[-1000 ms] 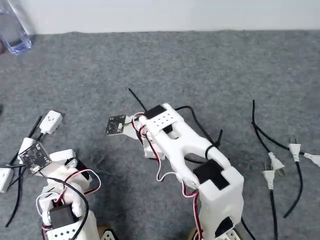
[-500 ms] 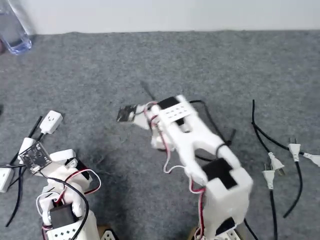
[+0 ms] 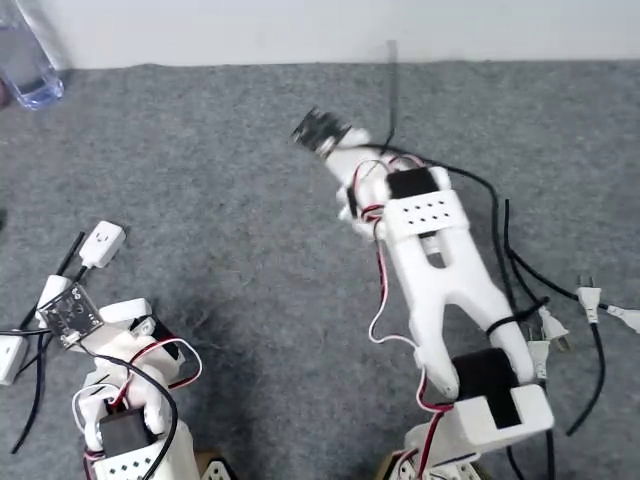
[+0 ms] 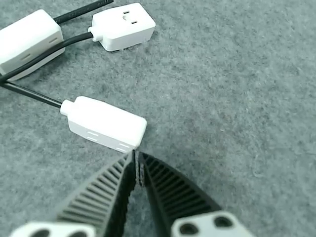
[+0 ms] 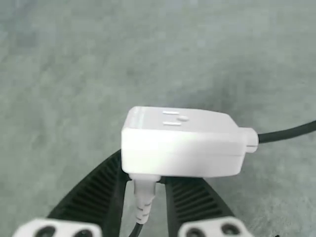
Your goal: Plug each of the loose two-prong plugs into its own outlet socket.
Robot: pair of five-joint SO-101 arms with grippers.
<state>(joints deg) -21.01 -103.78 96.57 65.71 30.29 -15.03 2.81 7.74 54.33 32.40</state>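
Observation:
My right gripper (image 5: 143,168) is shut on a white two-prong plug (image 5: 141,190), held above the grey carpet. That plug sits in a white outlet socket (image 5: 182,143), whose black cord runs off sideways. In the high view the right arm (image 3: 420,215) stretches toward the far middle of the table. Four loose white plugs (image 3: 548,325) with black cords lie at the right. My left gripper (image 4: 136,160) is shut on nothing, its tips just beside a white outlet socket (image 4: 106,129). Two more sockets (image 4: 123,25) lie beyond it.
The left arm (image 3: 125,400) stays low at the near left, by the sockets (image 3: 100,243) and their cords. A clear plastic bottle (image 3: 25,60) stands at the far left corner. A white wall (image 3: 320,30) borders the carpet at the back.
The right arm has swung from the table's middle toward the far side, carrying the plugged socket and trailing its black cord. The left arm has not moved.

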